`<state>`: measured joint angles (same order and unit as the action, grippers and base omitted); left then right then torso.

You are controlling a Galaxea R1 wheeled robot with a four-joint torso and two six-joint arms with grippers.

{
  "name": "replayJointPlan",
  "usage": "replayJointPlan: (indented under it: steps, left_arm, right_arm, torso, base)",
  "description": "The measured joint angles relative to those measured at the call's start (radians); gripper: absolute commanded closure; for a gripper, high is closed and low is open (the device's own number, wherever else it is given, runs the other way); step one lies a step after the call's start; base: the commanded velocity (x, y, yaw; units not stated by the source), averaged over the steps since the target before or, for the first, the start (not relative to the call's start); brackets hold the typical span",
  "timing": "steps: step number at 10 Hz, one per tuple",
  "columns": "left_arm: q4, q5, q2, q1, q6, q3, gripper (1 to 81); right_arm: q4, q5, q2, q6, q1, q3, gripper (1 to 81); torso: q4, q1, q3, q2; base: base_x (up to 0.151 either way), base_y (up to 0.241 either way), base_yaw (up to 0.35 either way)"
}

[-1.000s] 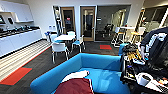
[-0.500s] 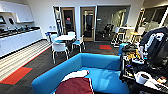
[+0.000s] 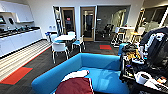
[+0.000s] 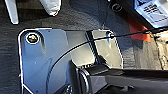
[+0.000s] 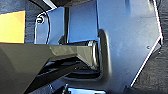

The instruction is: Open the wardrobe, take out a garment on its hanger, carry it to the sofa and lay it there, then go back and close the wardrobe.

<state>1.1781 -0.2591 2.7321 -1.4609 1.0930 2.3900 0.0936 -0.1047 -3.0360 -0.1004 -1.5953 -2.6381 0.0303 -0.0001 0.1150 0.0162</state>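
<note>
The maroon jacket (image 3: 75, 85) apparently lies on the blue sofa (image 3: 100, 67); going back and closing the wardrobe would finish the job, finger positions impossible to tell.

— How's the light where you are?

— Bright and even on my head view; the glass wall (image 3: 112, 22) ahead is dark. Everything is soft and blocky, and straight lines bow near the edges.

— And at your wrists?

— Dim, blurred, with blue sheen glaring off my plates.
</note>
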Motion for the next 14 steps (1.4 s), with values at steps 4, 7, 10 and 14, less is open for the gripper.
replayJointPlan:
  steps: [4, 7, 10, 14]
  left_arm:
    - [0.000, -0.003, 0.016, 0.000, 0.000, 0.031, 1.0]
    - [0.000, -0.004, 0.025, 0.000, 0.000, 0.060, 1.0]
    - [0.000, -0.006, 0.031, 0.005, 0.000, 0.070, 1.0]
    - [0.000, -0.003, 0.037, 0.000, 0.000, 0.072, 1.0]
  right_arm:
    - [0.000, 0.000, 0.000, 0.000, 0.000, 0.000, 1.0]
    - [0.000, 0.001, -0.003, 0.000, 0.000, 0.000, 1.0]
    - [0.000, 0.003, -0.004, 0.000, -0.005, 0.000, 1.0]
    - [0.000, 0.000, -0.004, 0.003, -0.006, -0.006, 1.0]
  torso:
    - [0.000, 0.000, 0.000, 0.000]
    - [0.000, 0.000, 0.000, 0.000]
    - [0.000, 0.000, 0.000, 0.000]
    - [0.000, 0.000, 0.000, 0.000]
  base:
    - [0.000, 0.000, 0.000]
    - [0.000, 0.000, 0.141]
    - [0.000, 0.000, 0.188]
    - [0.000, 0.000, 0.216]
